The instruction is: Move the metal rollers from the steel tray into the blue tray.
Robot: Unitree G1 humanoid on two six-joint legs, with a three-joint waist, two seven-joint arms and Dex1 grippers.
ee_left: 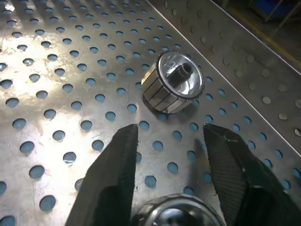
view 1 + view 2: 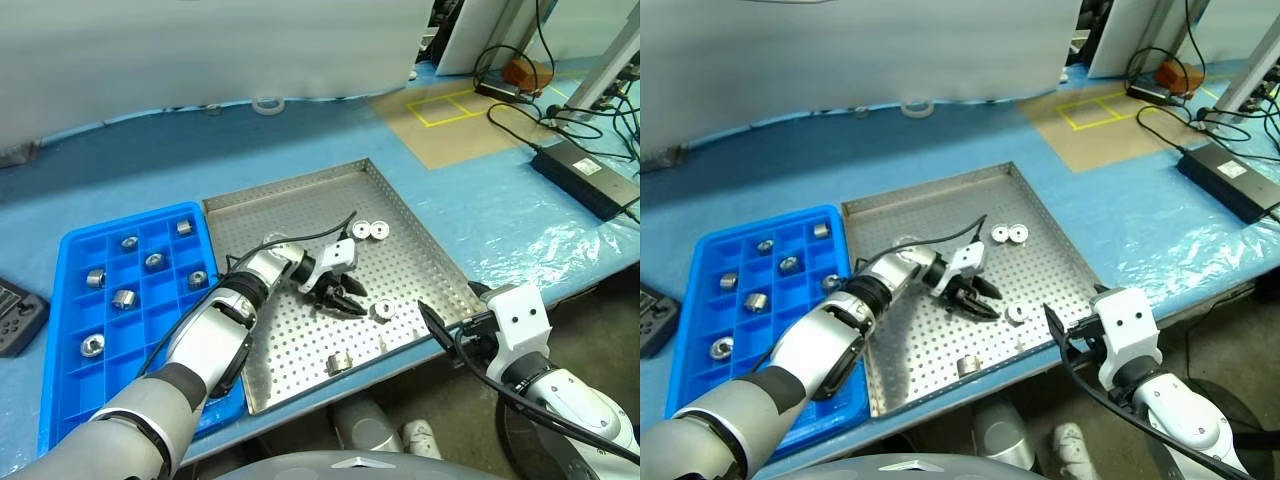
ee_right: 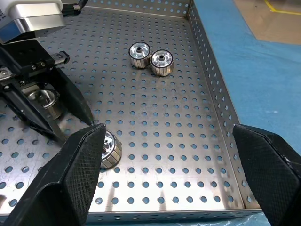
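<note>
On the worktop: the steel tray (image 2: 420, 240) was set beside the blue tray (image 2: 70, 300), which held seven metal rollers (image 2: 123, 298).
Steel tray: five rollers were seen, two touching near the far rim (image 3: 151, 57).
Left end effector (image 2: 345, 299): a roller (image 3: 43, 100) was straddled by its partly closed fingers; contact could not be confirmed.
Right end effector (image 3: 169, 169): fingers were spread wide, nothing held.
Surroundings: a dark controller (image 2: 15, 318), cables and a power brick (image 2: 585, 178).

Head eyes look down from above; wrist cameras sit close over the steel tray (image 2: 290, 205)
</note>
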